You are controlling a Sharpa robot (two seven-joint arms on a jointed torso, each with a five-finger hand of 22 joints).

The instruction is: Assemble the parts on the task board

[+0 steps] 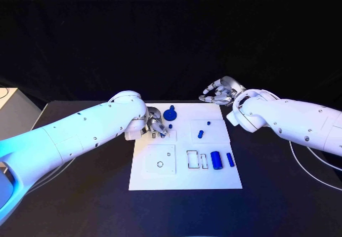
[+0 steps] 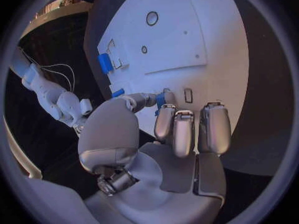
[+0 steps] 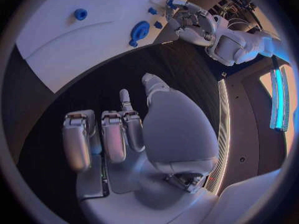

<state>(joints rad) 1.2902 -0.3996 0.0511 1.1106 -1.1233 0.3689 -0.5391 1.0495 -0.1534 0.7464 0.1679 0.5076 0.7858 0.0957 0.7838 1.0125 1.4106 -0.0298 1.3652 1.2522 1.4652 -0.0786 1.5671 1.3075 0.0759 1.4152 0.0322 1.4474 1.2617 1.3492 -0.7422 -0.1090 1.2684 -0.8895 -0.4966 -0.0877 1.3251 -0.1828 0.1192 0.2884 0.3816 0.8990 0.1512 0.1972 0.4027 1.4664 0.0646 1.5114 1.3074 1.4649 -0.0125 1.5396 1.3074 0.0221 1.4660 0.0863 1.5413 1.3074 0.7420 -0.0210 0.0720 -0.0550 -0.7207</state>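
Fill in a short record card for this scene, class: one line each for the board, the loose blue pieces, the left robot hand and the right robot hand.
board: white board flat on the black table
blue pieces: round blue disc at the far edge; two blue cylinders side by side at the right
left robot hand: left robot hand over the board's far left corner, pinching a small blue piece between thumb and finger
right robot hand: right robot hand raised beyond the board's far right corner, fingers curled, holding nothing
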